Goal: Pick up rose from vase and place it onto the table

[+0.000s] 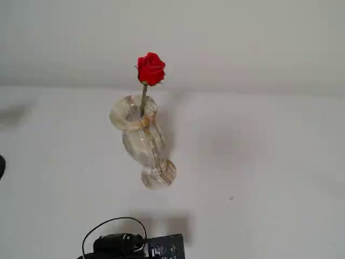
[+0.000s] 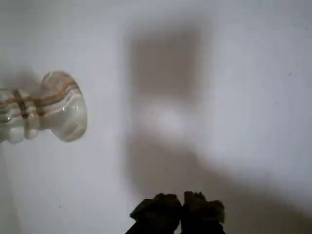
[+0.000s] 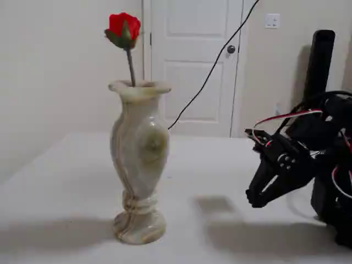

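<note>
Vase (image 2: 46,107) foot left, gripper (image 2: 181,207) below

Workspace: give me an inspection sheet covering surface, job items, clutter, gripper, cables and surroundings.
Surface: the table is plain white and matte, with a few tiny dark specks.
Job's things: the vase stands upright on its foot; the rose stands in its mouth, bloom above the rim.
Clutter: nothing seen.
Gripper: the gripper is low, off to the right of the vase in a fixed view, apart from it, holding nothing; its fingers look shut in the wrist view.
Cables: a black cable runs up past the door; red and white wires sit on the arm.
Surroundings: white door, wall switch, pale walls.
</note>
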